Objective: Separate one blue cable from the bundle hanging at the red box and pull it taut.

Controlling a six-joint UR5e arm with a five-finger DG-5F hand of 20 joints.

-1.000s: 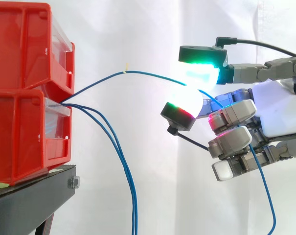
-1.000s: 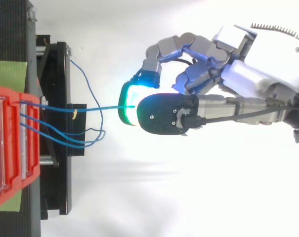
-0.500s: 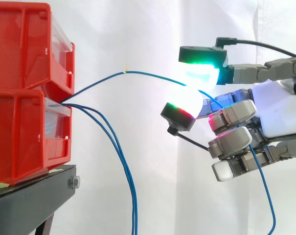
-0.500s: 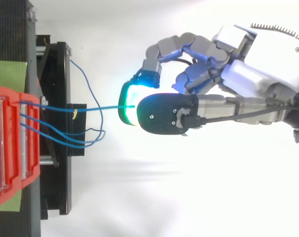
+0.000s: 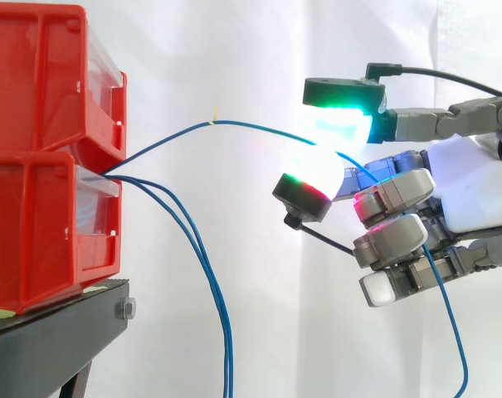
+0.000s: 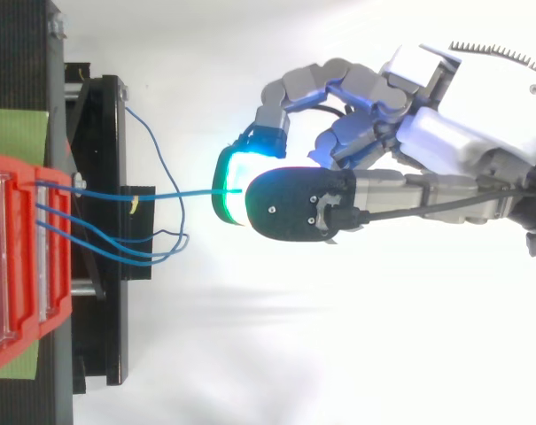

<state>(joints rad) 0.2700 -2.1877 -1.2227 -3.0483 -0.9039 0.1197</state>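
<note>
Blue thin cable (image 5: pixel 259 124) pinched between glowing pads (image 5: pixel 338 126) of grey multi-fingered hand (image 5: pixel 475 195), right of frame. Lifted apart from two slack blue cables (image 5: pixel 207 261) drooping lower centre. Anchored at stacked red plastic bins (image 5: pixel 35 166), left; bowed, likely needing further pull.

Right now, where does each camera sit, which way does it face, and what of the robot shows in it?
Side view: beside the work at about its height, looking level across at the red bins on the stand; the hand enters from the right, fingers pinching one blue cable.
Top view: above, looking down; the bins sit at the left edge and the hand reaches in from the right.
Shared: bins, stand, hand, the pinched cable and the two loose cables.
</note>
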